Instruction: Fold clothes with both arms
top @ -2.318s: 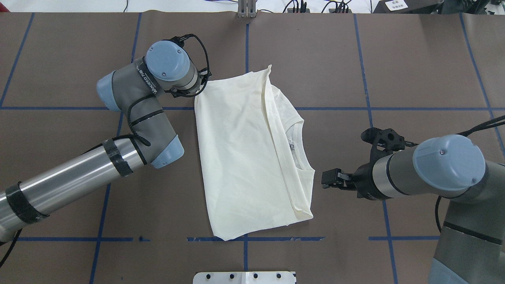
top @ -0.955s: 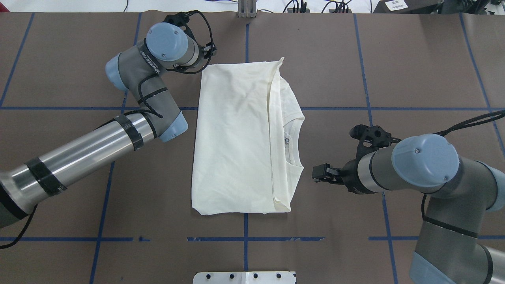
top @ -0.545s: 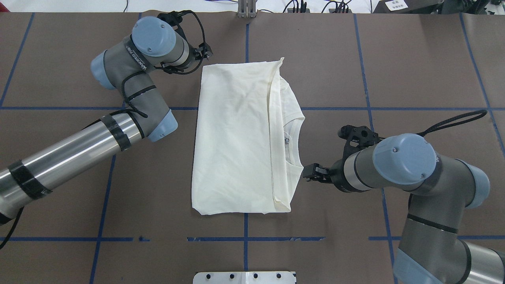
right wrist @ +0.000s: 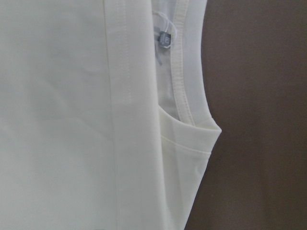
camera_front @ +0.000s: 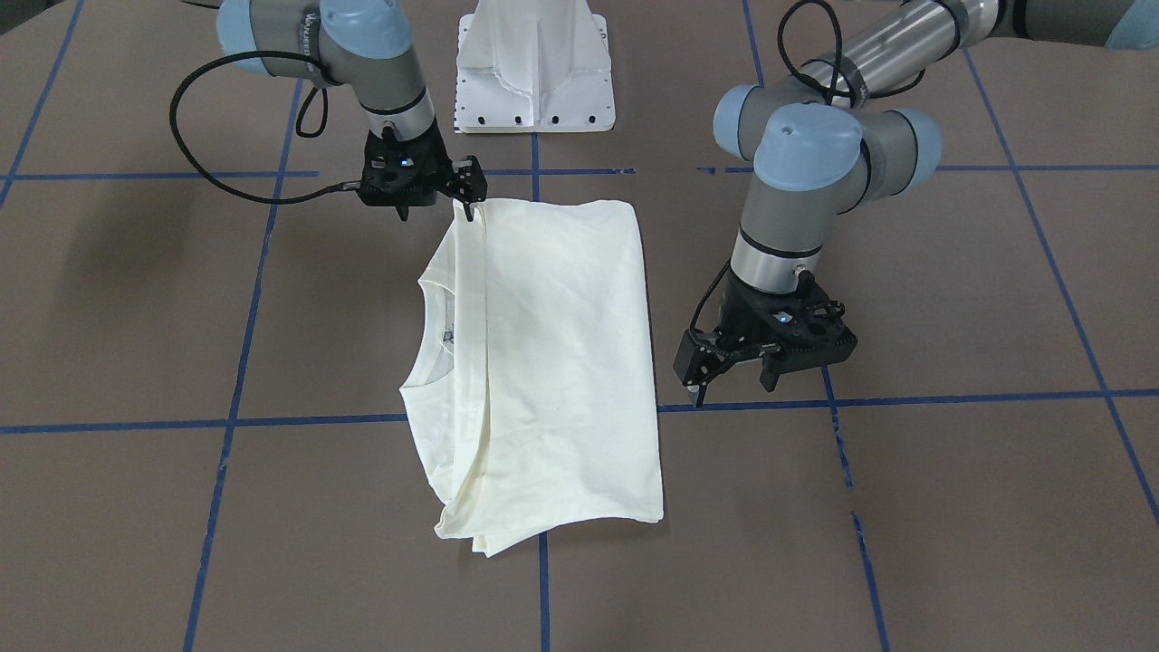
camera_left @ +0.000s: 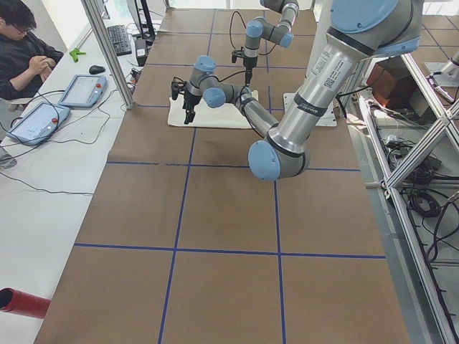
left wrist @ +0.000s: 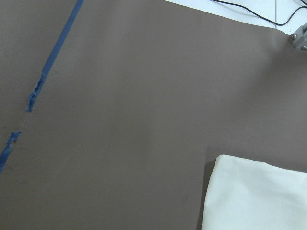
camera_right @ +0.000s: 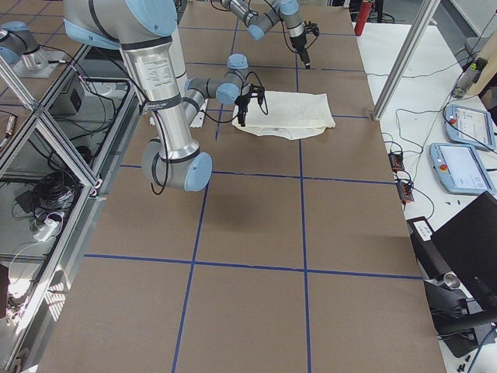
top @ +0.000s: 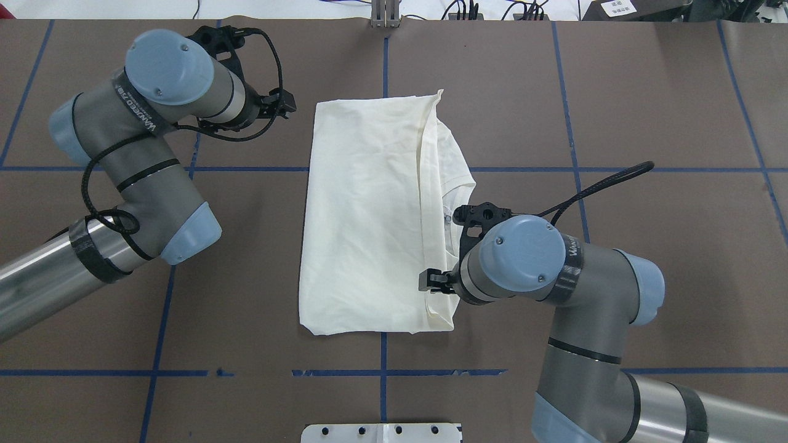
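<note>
The cream shirt (top: 369,215) lies folded flat mid-table, plain side up; its print is hidden. The neckline and label (top: 452,216) show along its right edge, and also in the right wrist view (right wrist: 165,40). My right gripper (top: 431,284) hangs open over the shirt's near right corner, one fingertip (camera_front: 469,213) at the cloth's edge. My left gripper (top: 284,104) is open and empty, a little to the left of the shirt's far left corner (left wrist: 225,165). In the front view it (camera_front: 732,378) stands clear of the shirt (camera_front: 552,362).
The brown table cover carries a blue tape grid (top: 381,372). The white pedestal base (camera_front: 534,68) stands at the robot's side. An operator (camera_left: 25,50) sits at a side table with tablets (camera_left: 75,89). A metal bracket (top: 385,15) sits at the far edge.
The shirt was pulled straight, then my left gripper let go and drew back to the left. My right gripper moved left from beside the shirt to over its near right corner.
</note>
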### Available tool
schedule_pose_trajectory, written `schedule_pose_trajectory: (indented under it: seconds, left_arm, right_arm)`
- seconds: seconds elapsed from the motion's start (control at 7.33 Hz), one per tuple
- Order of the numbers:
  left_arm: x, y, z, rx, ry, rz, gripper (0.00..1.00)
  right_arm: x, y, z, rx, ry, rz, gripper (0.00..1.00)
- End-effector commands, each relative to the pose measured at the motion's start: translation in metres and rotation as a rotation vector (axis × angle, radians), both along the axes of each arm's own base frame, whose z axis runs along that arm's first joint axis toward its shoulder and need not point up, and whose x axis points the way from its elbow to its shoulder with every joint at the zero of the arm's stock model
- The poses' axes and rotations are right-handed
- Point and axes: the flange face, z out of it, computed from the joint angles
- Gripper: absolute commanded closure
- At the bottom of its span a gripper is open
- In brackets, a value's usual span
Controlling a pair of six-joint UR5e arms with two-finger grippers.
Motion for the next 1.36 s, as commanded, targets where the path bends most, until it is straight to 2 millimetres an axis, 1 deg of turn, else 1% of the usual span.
schedule_pose_trajectory:
  seconds: [0.0, 0.27, 0.41, 0.68, 0.95, 1.23]
  left_arm:
    - [-0.003, 0.013, 0.01, -0.005, -0.003, 0.013, 0.0]
    - [-0.002, 0.017, 0.019, -0.016, -0.008, 0.014, 0.0]
    - [0.0, 0.018, 0.02, -0.018, -0.008, 0.016, 0.0]
    - [0.001, 0.018, 0.019, -0.018, -0.006, 0.017, 0.0]
    - [0.001, 0.018, 0.02, -0.019, -0.008, 0.017, 0.0]
    - [0.003, 0.02, 0.019, -0.02, -0.002, 0.019, 0.0]
  right_arm:
    - [-0.033, 0.021, 0.003, 0.084, 0.08, -0.091, 0.0]
    - [-0.04, 0.026, 0.0, 0.118, 0.136, -0.155, 0.0]
    - [-0.04, 0.026, 0.003, 0.124, 0.152, -0.169, 0.0]
    - [-0.048, 0.025, 0.012, 0.133, 0.176, -0.195, 0.0]
    - [-0.056, 0.025, 0.012, 0.127, 0.18, -0.201, 0.0]
    - [-0.055, 0.024, 0.016, 0.117, 0.206, -0.205, 0.0]
